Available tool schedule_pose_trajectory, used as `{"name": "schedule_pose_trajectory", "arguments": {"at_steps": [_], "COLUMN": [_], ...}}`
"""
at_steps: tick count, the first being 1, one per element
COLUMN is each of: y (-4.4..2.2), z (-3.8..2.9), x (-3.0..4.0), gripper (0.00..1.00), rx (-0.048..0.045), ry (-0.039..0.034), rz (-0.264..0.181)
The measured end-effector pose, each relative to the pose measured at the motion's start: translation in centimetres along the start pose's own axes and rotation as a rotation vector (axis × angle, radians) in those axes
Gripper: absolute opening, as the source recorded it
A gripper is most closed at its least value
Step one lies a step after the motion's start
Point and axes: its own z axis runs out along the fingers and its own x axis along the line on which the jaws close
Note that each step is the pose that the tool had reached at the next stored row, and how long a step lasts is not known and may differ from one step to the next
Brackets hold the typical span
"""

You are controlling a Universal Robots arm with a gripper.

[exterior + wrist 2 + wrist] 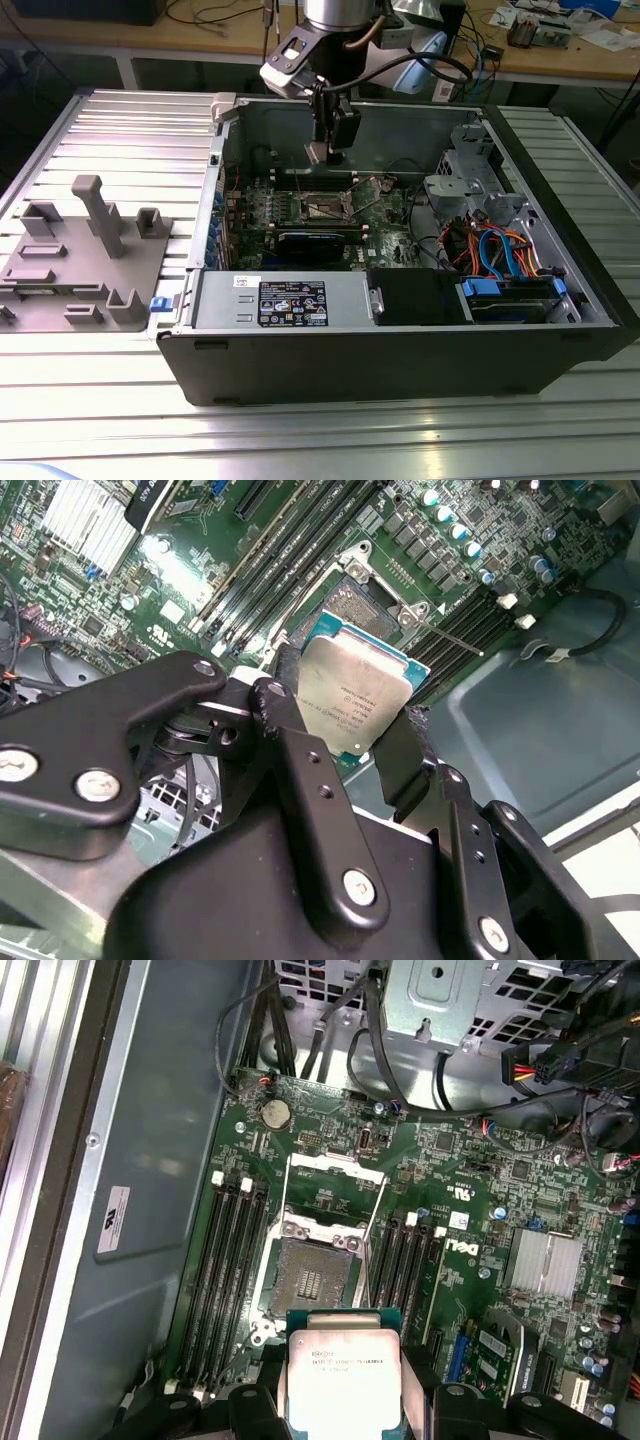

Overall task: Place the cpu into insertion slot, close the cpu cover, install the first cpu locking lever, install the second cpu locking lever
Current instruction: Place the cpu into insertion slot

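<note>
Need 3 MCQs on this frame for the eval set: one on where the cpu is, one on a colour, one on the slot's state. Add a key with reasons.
1. Where is the cpu?
A. seated in the slot
B. held in the gripper, above the board
C. flat on the board beside the slot

2. What colour is the board?
A. red
B. green
C. white

3. What state is the slot in?
A. empty, cover swung open
B. cpu seated, cover open
C. cover shut over it

Key:
1 B: in both wrist views the fingers clamp the cpu's edges, clear of the board.
2 B: the board is green around the slot.
3 A: in the first wrist view the bare contact field shows and the cover lies open beyond it.
</note>
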Motion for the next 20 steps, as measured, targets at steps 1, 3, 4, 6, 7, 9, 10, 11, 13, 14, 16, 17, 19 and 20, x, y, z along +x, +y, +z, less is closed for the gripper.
{"name": "schedule_pose_trajectory", "arguments": {"at_steps": [1,3,4,6,7,9,10,11,13,14,16,17,19,20], "y": [0.0,0.0,0.0,-0.01,-0.01,0.04,0.17,0.25,0.28,0.28,0.28,0.28,0.28,0.28], "z": [0.02,0.07,0.13,0.35,0.42,0.77,1.05,1.27,1.67,1.8,2.11,2.21,2.26,2.28], "x": [0.0,0.0,0.0,0.0,0.0,-0.01,-0.03,-0.05,-0.03,-0.03,-0.03,-0.03,-0.03,-0.03], "gripper": [0.54,0.54,0.54,0.54,0.54,0.54,0.54,0.54,0.54,0.54,0.54,0.54,0.54,0.54], "rx": [0.0001,0.0002,0.0006,0.0012,0.0012,0.0015,0.0028,0.0047,0.012,0.015,0.0208,0.0211,0.0214,0.0212], "ry": [-0.0002,-0.0009,-0.0017,-0.0032,-0.0033,-0.0037,-0.0047,-0.0056,-0.0057,-0.0055,-0.0055,-0.0054,-0.0057,-0.0055], "rz": [0.003,0.024,0.049,0.107,0.112,0.125,0.14,0.155,0.183,0.19,0.208,0.211,0.212,0.212]}}
